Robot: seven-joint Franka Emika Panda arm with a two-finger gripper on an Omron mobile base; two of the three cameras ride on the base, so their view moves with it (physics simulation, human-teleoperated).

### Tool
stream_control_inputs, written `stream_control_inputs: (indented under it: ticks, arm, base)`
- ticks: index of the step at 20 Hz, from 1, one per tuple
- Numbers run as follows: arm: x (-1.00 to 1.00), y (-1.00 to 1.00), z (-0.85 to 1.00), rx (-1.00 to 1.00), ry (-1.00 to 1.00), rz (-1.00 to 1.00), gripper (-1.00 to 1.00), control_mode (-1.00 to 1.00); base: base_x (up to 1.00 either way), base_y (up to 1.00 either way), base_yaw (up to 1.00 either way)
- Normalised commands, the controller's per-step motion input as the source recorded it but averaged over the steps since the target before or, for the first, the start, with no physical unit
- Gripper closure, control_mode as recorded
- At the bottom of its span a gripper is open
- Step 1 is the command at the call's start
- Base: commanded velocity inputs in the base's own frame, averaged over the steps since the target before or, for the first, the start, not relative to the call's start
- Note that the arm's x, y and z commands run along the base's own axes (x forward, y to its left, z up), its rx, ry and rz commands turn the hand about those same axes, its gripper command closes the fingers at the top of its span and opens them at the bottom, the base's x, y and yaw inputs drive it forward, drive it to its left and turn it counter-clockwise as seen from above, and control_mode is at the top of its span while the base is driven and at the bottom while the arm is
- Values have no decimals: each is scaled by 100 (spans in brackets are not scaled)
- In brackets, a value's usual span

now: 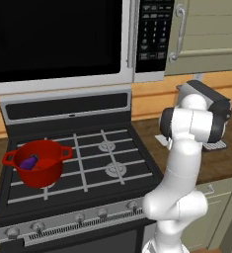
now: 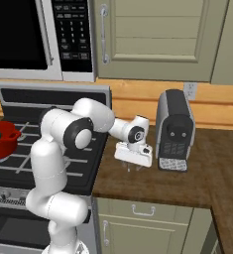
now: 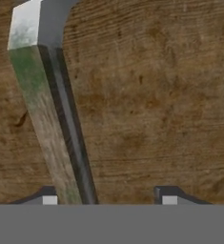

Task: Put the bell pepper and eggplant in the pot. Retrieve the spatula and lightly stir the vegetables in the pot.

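Spatula retrieval step. Gripper low over counter, jaws apart astride spatula handle, nothing clamped yet. Eggplant sits in pot on stove. Next: close squarely on handle, lift.

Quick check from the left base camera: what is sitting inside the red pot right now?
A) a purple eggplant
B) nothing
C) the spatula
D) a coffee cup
A: in the left base view the small glossy purple eggplant lies inside the red pot on the stove's front left grate.
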Motion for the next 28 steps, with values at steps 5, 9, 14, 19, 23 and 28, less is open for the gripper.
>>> stream_control_inputs:
  ticks: [5,9,14,19,23,28]
  arm:
    - [-18,-2,0,1,0,0,100,-100]
    - [-18,0,0,0,0,0,100,-100]
    - [-6,1,0,0,0,0,100,-100]
    - [0,7,0,-1,6,0,100,-100]
    - [-15,14,22,0,-10,2,100,-100]
    - [-38,13,77,0,-26,2,100,-100]
  base:
    - [0,0,0]
    - [0,0,0]
    - [0,0,0]
    - [0,0,0]
    - [0,0,0]
    - [0,0,0]
